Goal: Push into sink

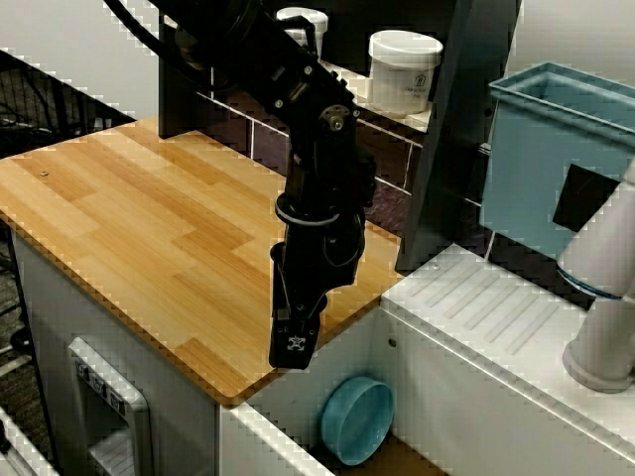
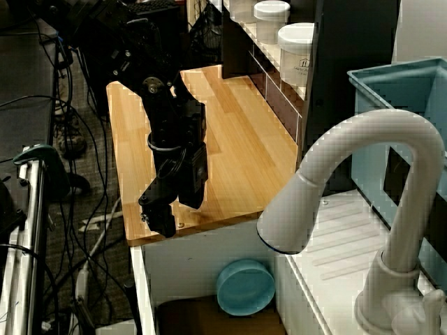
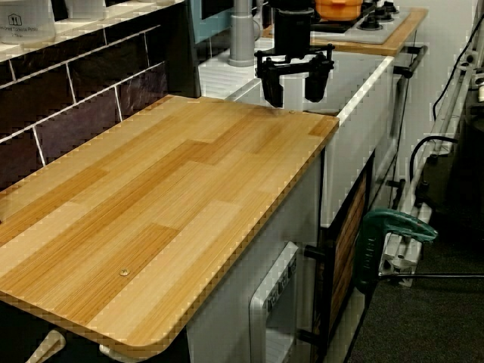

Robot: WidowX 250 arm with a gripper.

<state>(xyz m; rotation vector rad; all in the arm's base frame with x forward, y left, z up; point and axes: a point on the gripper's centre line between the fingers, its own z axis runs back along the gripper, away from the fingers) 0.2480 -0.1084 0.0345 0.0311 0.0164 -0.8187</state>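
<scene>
Leaning on its rim against the sink [image 1: 298, 397] wall, blue bowl [image 1: 357, 419], gripper [image 3: 295, 89] jaws parted, empty

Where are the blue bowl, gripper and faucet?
blue bowl [image 1: 357, 419]: front-corner view, inner face, inside the sink.
gripper [image 3: 296, 89]: view along the counter, midway between the fingertips, jaws apart.
faucet [image 2: 363, 150]: sink-side view, top of its arch.

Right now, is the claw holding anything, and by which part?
Nothing is held. The claw is open and empty at the counter's edge; the blue bowl lies in the sink.
</scene>
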